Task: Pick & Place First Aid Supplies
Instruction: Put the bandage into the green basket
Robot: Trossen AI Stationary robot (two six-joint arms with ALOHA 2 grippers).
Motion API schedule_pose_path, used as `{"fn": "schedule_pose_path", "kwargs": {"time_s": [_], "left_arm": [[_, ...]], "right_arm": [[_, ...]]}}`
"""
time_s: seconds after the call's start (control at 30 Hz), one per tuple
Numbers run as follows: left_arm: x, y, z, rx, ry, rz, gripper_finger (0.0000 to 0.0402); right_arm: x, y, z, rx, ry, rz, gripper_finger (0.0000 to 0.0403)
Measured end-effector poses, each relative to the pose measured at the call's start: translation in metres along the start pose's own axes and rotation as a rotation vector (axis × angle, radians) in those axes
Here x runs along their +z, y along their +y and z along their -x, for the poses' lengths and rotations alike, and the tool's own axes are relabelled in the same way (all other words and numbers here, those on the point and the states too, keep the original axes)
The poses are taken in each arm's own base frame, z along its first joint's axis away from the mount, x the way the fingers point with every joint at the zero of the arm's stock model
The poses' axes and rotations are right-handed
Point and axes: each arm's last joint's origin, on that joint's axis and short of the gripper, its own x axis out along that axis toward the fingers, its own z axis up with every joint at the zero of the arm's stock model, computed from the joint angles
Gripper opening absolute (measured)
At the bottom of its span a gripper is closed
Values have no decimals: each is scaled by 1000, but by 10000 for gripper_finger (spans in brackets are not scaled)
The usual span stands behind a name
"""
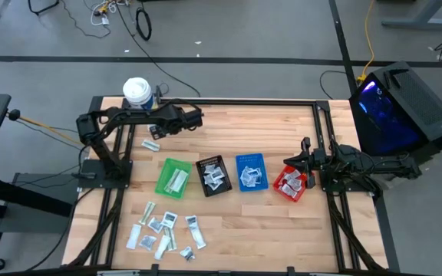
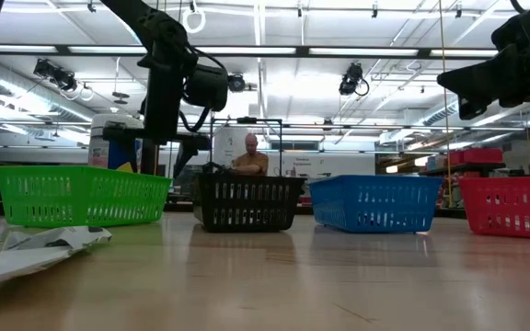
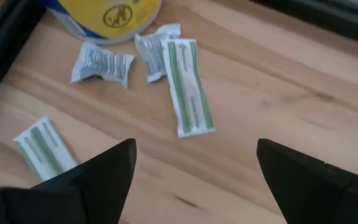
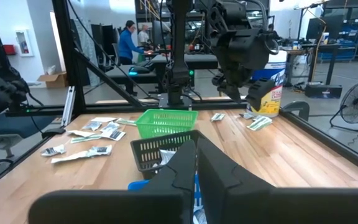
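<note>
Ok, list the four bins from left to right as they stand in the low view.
Green bin → black bin → blue bin → red bin.

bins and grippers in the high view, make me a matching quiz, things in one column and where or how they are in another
Things:
1. green bin
2. red bin
3. left gripper
4. white tub

Place or state:
A. open, above packets near the tub
B. at the table's far left corner
C. leftmost in the row of bins
D. beside the shut right gripper

Pairs: 1-C, 2-D, 3-A, 4-B
</note>
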Motion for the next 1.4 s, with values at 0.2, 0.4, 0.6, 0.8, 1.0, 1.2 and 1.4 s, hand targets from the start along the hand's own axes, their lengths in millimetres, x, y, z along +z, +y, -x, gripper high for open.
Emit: {"fn": "schedule_pose_path", "kwargs": {"time_s": [0.2, 0.4, 0.6, 0.8, 1.0, 1.2, 1.4], "left_arm": [[10, 0, -6, 13, -26, 14, 342], [13, -1, -20, -5, 52, 6, 342], [15, 5, -32, 4, 115, 29, 342], [25, 5, -40, -11, 131, 69, 342], [34, 1, -45, -55, 149, 80, 342], [38, 2, -50, -49, 161, 90, 342], [30, 0, -64, -7, 193, 68, 342]], "right_arm": [[0, 0, 0, 0, 0, 0, 23], [0, 0, 0, 0, 0, 0, 23], [0, 0, 0, 0, 0, 0, 23], [0, 0, 0, 0, 0, 0, 23], [0, 0, 0, 0, 0, 0, 23], [0, 0, 0, 0, 0, 0, 23], [0, 0, 0, 0, 0, 0, 23]]}}
